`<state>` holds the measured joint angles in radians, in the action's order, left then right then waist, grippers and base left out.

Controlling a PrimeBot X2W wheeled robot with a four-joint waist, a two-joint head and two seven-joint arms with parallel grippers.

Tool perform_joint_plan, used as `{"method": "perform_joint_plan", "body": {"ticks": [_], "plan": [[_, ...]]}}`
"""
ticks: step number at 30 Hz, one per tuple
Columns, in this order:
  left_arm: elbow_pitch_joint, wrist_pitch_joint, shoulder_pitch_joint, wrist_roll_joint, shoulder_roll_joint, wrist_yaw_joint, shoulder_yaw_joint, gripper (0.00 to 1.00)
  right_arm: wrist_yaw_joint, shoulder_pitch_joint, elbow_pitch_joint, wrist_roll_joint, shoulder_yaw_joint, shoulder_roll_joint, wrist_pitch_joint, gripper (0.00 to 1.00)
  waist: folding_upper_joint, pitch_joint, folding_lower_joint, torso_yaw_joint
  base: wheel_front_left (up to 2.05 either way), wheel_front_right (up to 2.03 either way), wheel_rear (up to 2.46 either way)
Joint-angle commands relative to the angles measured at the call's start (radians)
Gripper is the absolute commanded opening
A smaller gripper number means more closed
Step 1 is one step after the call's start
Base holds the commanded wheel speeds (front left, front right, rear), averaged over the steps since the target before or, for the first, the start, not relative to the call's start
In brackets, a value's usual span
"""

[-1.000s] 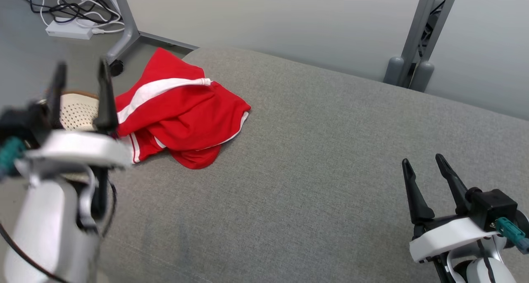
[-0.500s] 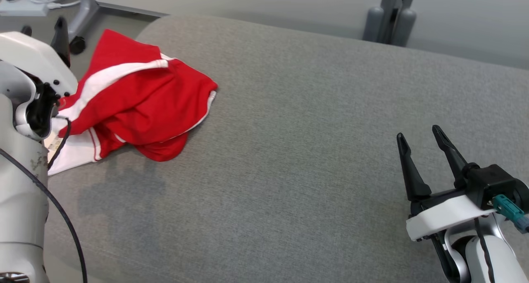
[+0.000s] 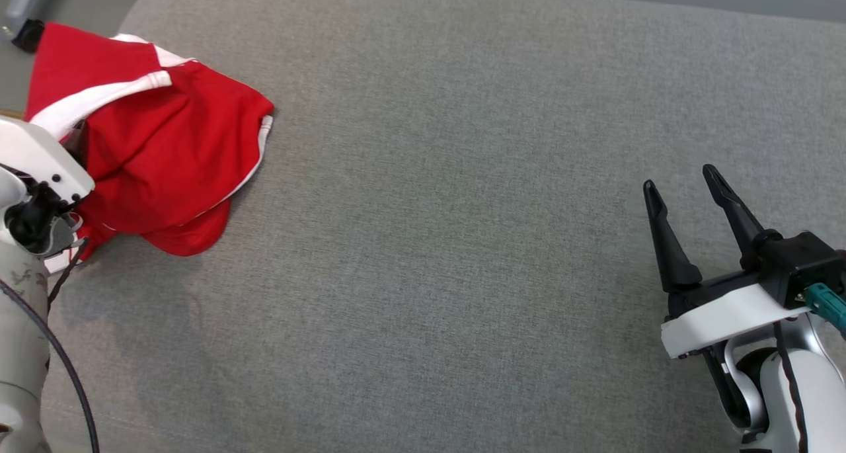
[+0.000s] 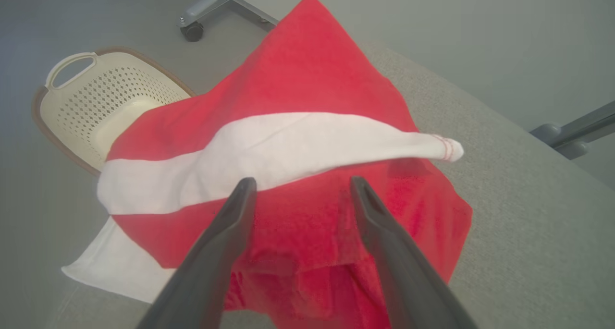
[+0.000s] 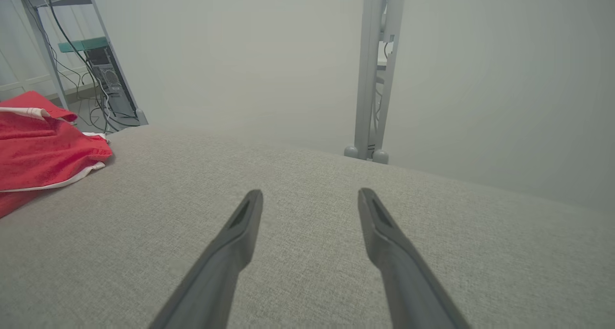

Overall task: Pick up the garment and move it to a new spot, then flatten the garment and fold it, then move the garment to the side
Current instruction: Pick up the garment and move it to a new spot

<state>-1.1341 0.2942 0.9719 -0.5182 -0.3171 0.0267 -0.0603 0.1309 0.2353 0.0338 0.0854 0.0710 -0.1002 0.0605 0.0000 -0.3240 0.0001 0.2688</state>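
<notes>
- Wide grey fabric cushion out front, pale wall behind it
- The garment sits crumpled at the cushion's far left corner, a white band across the red, a white flap spilling over the left edge
- Left gripper hangs right over that heap, fingers spread, gripping nothing
- Right gripper at near right, well apart from the cloth, fingers parted and empty
- Cream perforated basket on the floor, left of the cushion

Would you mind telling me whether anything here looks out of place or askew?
The garment is crumpled in a heap at the left end of the grey cushion, folded over itself, one edge seemingly reaching past the cushion's rim near the basket. Nothing looks spilled or damaged.
</notes>
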Motion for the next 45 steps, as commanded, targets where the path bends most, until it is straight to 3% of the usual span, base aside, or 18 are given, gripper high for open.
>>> {"method": "perform_joint_plan", "body": {"ticks": [1,3,4,6,7,19,27,28,29,30,37,40,45], "plan": [[-0.015,-0.004,0.023,-0.008,-0.014,0.008,-0.006,1.0,0.0,0.012,-0.009,-0.007,-0.002,-0.009,-0.006,1.0,0.0,-0.019,-0.0001,-0.015,0.0,0.0,0.0],[-0.04,0.0,0.03,-0.012,-0.019,0.01,-0.008,1.0,0.0,0.016,-0.013,-0.005,0.002,-0.012,-0.007,1.0,0.0,-0.029,-0.0001,-0.022,0.0,0.0,0.0],[-0.049,-0.002,0.035,-0.015,-0.022,0.011,-0.009,0.78,0.0,0.018,-0.015,-0.005,0.003,-0.014,-0.008,1.0,0.0,-0.033,-0.0001,-0.025,0.0,0.0,0.0],[-0.065,-0.007,0.046,-0.016,-0.029,0.018,-0.007,0.02,0.0,0.022,-0.017,-0.003,0.001,-0.014,-0.008,1.0,0.0,-0.038,-0.0001,-0.029,0.0,0.0,0.0],[-0.069,-0.013,0.049,-0.015,-0.032,0.017,-0.005,0.0,0.0,0.024,-0.019,-0.002,0.0,-0.015,-0.007,1.0,0.0,-0.041,-0.0001,-0.031,0.0,0.0,0.0],[-0.026,-0.197,0.151,0.072,-0.088,0.019,0.072,0.0,0.0,0.026,-0.016,-0.01,-0.028,-0.008,0.004,1.0,0.0,-0.019,-0.0001,-0.013,0.0,0.0,0.0],[0.037,-0.373,0.187,0.074,-0.08,0.003,0.071,0.0,0.0,0.006,-0.006,-0.006,-0.039,0.006,0.016,1.0,0.0,0.054,-0.0001,0.011,0.0,0.0,0.0],[0.05,-0.402,0.177,0.061,-0.074,0.002,0.062,0.18,0.0,0.002,-0.005,-0.005,-0.04,0.009,0.017,1.0,0.0,0.064,-0.0001,0.015,0.0,0.0,0.0],[0.063,-0.429,0.161,0.06,-0.069,-0.001,0.058,0.62,0.0,-0.003,-0.004,-0.003,-0.042,0.011,0.018,1.0,0.0,0.075,-0.0001,0.019,0.0,0.0,0.0],[0.076,-0.459,0.142,0.049,-0.059,0.002,0.047,0.98,0.0,-0.007,-0.002,0.0,-0.043,0.014,0.02,1.0,0.0,0.086,-0.0001,0.024,0.0,0.0,0.0],[0.263,-0.556,-0.058,0.013,-0.008,-0.011,-0.018,1.0,0.0,-0.035,0.006,0.005,-0.046,0.031,0.022,1.0,0.0,0.145,-0.0001,0.059,0.0,0.0,0.0],[0.423,-0.559,-0.179,0.025,0.017,-0.034,-0.072,1.0,0.0,-0.044,0.011,0.007,-0.045,0.035,0.023,1.0,0.0,0.161,-0.0001,0.066,0.0,0.0,0.0],[0.708,-0.559,-0.426,0.075,0.109,-0.061,-0.164,1.0,0.0,-0.065,0.021,0.011,-0.04,0.042,0.031,1.0,0.0,0.187,-0.0001,0.071,0.0,0.0,0.0]]}}
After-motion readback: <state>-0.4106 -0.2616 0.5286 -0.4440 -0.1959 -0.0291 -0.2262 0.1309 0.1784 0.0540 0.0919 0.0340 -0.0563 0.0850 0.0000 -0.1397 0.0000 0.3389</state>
